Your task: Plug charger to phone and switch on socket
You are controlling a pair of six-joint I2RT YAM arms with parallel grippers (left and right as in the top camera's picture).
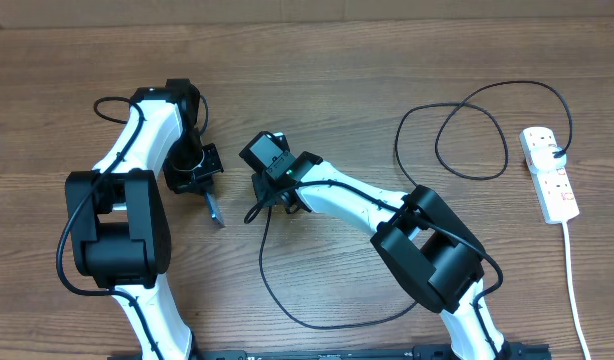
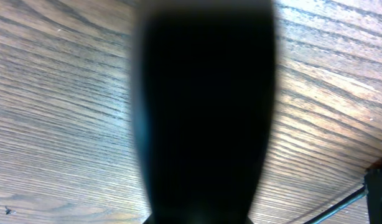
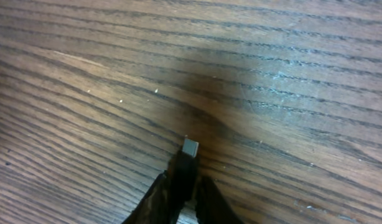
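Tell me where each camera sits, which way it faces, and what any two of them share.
Overhead: fixed above, looking straight down at the table, both arms, socket and charger.
Left wrist: on the left arm, close to the wood; a blurred dark shape, likely the held phone, blocks the middle.
Right wrist: on the right arm, facing the wood; its jaws are closing on the charger's connector.
Shared: overhead and right wrist both show the charger.
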